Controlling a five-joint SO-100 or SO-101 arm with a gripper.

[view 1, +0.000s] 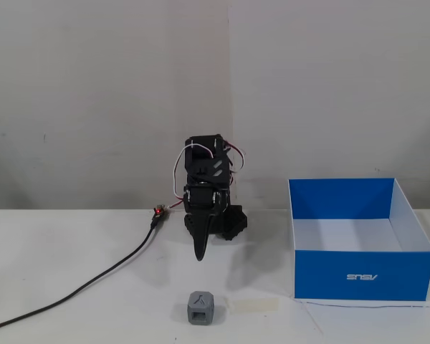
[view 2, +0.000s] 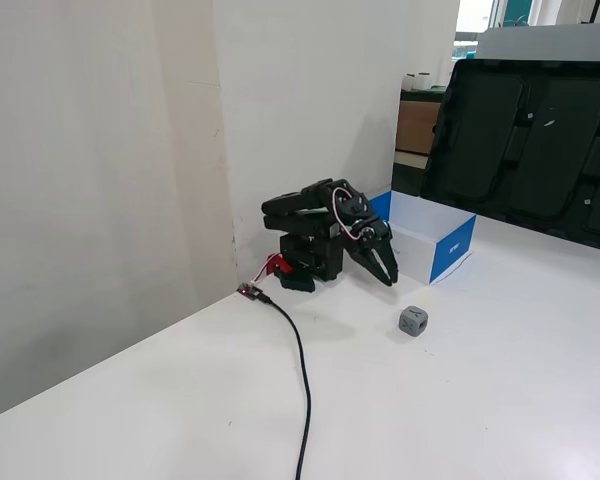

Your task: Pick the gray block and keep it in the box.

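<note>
Resting alone on the white worktop (view 1: pixel 72 251), gray block (view 1: pixel 201 309) upright near the front edge in a fixed view, well apart from the pincer (view 1: pixel 199 252) and untouched. Folded low over its base, black arm (view 2: pixel 315 215) with pincer (view 2: pixel 385 272) pointing down, tips just above the surface. Fingers apparently close together, though impossible to tell for certain; nothing held. Standing to the right in the same fixed view, blue box (view 1: pixel 362 276), open-topped, white floor bare. Trailing left from the arm's base, black cable (view 1: pixel 93 279). Lying just beside the block, pale tape strip (view 1: pixel 254 305).
</note>
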